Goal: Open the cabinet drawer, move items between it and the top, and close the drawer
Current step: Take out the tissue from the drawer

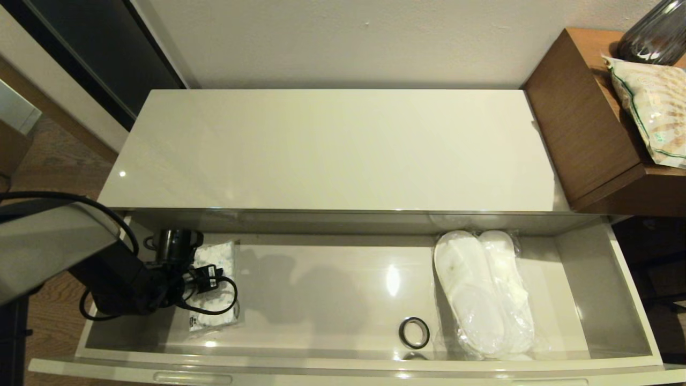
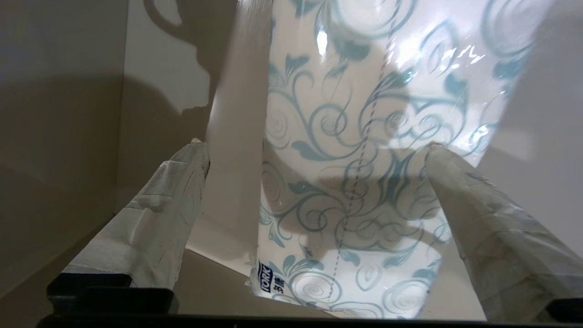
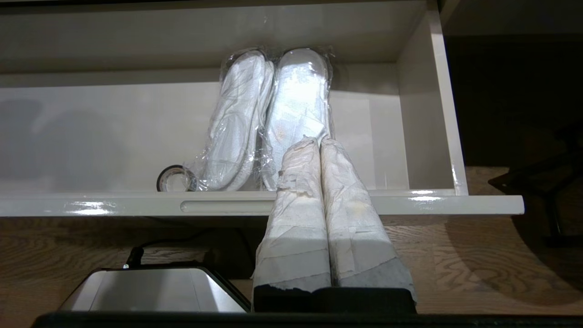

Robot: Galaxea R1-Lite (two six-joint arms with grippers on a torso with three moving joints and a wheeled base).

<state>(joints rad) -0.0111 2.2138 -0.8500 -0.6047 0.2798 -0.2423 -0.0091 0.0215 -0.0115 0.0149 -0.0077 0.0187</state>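
Note:
The cabinet drawer [image 1: 343,369] stands pulled out below the glossy cream top [image 1: 332,150], which is bare. The small white pack with blue-green swirls [image 1: 217,256] lies at the drawer's left end. My left arm [image 1: 123,279] reaches down over it, hiding its own fingers in the head view. In the left wrist view the left gripper [image 2: 317,146] is open, its taped fingers straddling the pack [image 2: 364,114]. The wrapped white slippers [image 1: 482,289] lie at the right end. My right gripper [image 3: 319,141] is shut and empty, in front of the drawer's front rim [image 3: 136,205], pointing at the slippers [image 3: 255,114].
A small black ring [image 1: 414,332] lies on the drawer floor just left of the slippers. A brown wooden box [image 1: 584,118] at the top's right end carries a beige green-edged snack bag [image 1: 654,107] and a dark glass vessel [image 1: 654,32]. A wall runs behind.

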